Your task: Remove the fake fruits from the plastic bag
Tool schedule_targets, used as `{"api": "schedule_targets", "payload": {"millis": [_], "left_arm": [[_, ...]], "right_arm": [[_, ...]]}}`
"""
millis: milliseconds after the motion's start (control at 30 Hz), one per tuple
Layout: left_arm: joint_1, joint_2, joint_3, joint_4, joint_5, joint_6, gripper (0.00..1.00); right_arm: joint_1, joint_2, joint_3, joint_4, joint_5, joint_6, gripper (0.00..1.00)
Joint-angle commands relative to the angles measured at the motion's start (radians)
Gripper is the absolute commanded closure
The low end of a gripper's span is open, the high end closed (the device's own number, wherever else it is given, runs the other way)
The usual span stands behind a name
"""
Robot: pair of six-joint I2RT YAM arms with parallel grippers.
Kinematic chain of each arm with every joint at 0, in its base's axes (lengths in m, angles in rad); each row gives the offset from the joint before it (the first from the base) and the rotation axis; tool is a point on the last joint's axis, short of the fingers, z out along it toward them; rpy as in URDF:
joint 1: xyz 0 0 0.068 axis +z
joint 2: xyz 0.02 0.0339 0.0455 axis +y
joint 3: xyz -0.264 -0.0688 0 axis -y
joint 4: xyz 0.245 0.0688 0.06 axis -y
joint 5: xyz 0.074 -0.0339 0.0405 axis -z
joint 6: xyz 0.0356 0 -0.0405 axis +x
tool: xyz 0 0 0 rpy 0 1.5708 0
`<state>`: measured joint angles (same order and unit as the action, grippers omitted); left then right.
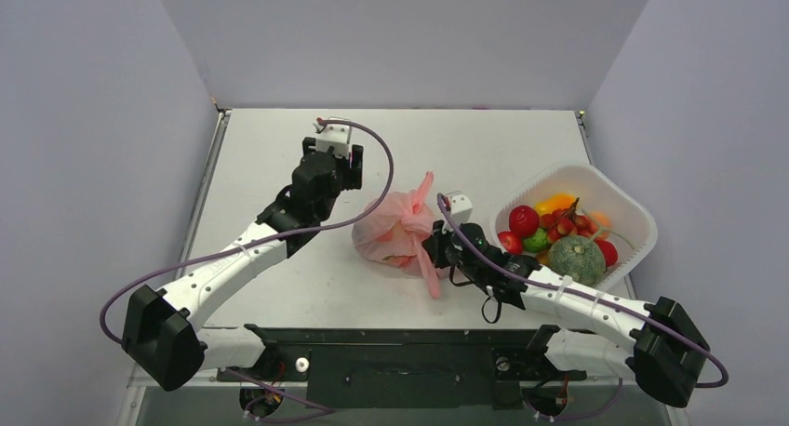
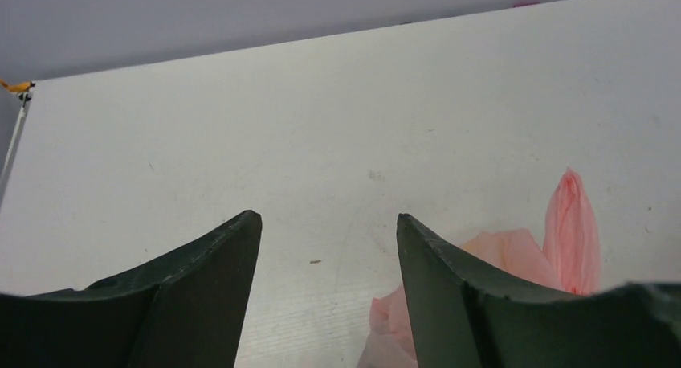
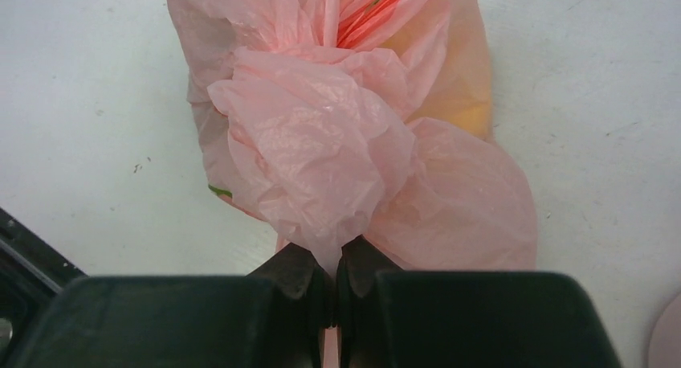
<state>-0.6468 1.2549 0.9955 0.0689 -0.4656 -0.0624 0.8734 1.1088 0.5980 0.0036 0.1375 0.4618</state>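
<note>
The pink plastic bag (image 1: 398,229), bunched and knotted-looking at the top, lies on the white table (image 1: 279,286) directly in front of the right gripper (image 1: 437,249). That gripper is clenched on a gathered fold of the film, its two fingers (image 3: 299,271) pressed almost together with pink plastic pinched between them. Through the translucent skin, ahead and to the right of that grip, glows what appears to be a yellow-orange fruit (image 3: 462,95), though the crumpled film blurs its outline; red streaks show in the folds at the bag's far end. One twisted handle (image 1: 425,186) stands up beyond the gripper, and another strap (image 1: 431,282) trails back beside it toward the arm bases.

Behind the right gripper, on the side away from the bag, a white basket (image 1: 623,203) holds a heap of fake fruits (image 1: 558,231): red, green, yellow and a mottled green melon.

The left gripper (image 1: 349,170) hangs apart from the bag, which sits low and to its right. Its fingers (image 2: 213,288) are spread and grasp nothing, with bare tabletop and an edge of the bag showing between them. The arm's purple cable (image 1: 377,156) loops over the space between it and the bag.
</note>
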Motion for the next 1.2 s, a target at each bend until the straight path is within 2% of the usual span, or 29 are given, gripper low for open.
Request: {"api": "schedule_targets", "payload": {"millis": [0, 33, 67, 133, 200, 300, 400, 467, 533, 600, 733, 867, 933, 967, 1000, 1033, 1100, 1167], "left_arm": [[0.026, 0.026, 0.079, -0.158, 0.138, -0.159, 0.36], [0.032, 0.029, 0.083, -0.171, 0.205, -0.155, 0.32], [0.036, 0.034, 0.084, -0.176, 0.31, -0.132, 0.22], [0.039, 0.041, 0.09, -0.195, 0.451, -0.068, 0.12], [0.038, 0.051, 0.09, -0.218, 0.548, 0.01, 0.05], [0.019, 0.074, 0.091, -0.247, 0.607, 0.096, 0.03], [0.005, 0.096, 0.1, -0.259, 0.692, 0.092, 0.03], [-0.019, 0.125, 0.101, -0.306, 0.682, 0.118, 0.03], [-0.045, 0.156, 0.078, -0.276, 0.602, 0.103, 0.03], [-0.08, 0.215, 0.124, -0.334, 0.586, 0.11, 0.04], [-0.135, 0.305, 0.177, -0.397, 0.553, 0.117, 0.1], [-0.148, 0.32, 0.177, -0.394, 0.571, 0.104, 0.23], [-0.15, 0.319, 0.179, -0.391, 0.581, 0.1, 0.32], [-0.15, 0.316, 0.183, -0.392, 0.58, 0.099, 0.46], [-0.151, 0.313, 0.187, -0.393, 0.578, 0.099, 0.53], [-0.151, 0.31, 0.19, -0.393, 0.573, 0.099, 0.67], [-0.151, 0.303, 0.197, -0.394, 0.569, 0.094, 0.77], [-0.151, 0.295, 0.201, -0.396, 0.567, 0.086, 0.81]], "right_arm": [[0.025, -0.075, -0.065, 0.13, -0.063, 0.075, 1.0], [0.027, -0.079, -0.077, 0.147, -0.058, 0.087, 1.0], [0.031, -0.084, -0.096, 0.153, -0.055, 0.093, 1.0], [0.032, -0.085, -0.112, 0.161, -0.042, 0.115, 1.0], [0.035, -0.087, -0.118, 0.157, -0.037, 0.129, 1.0], [0.04, -0.102, -0.121, 0.127, -0.016, 0.127, 1.0], [0.04, -0.116, -0.116, 0.089, 0.028, 0.111, 1.0], [0.04, -0.135, -0.112, 0.063, 0.034, 0.105, 1.0], [0.041, -0.157, -0.112, 0.053, 0.021, 0.107, 1.0], [0.043, -0.172, -0.113, 0.047, 0.012, 0.109, 1.0], [0.049, -0.188, -0.115, 0.033, 0.011, 0.096, 0.99], [0.053, -0.186, -0.115, 0.029, 0.012, 0.092, 0.99], [0.056, -0.177, -0.104, 0.021, 0.014, 0.091, 0.98], [0.058, -0.172, -0.093, 0.016, 0.02, 0.09, 0.97], [0.061, -0.171, -0.088, 0.005, 0.025, 0.088, 0.97], [0.062, -0.17, -0.078, 0.002, 0.036, 0.087, 0.95], [0.065, -0.169, -0.068, -0.026, 0.055, 0.084, 0.91], [0.067, -0.169, -0.062, -0.041, 0.074, 0.083, 0.85]]}}
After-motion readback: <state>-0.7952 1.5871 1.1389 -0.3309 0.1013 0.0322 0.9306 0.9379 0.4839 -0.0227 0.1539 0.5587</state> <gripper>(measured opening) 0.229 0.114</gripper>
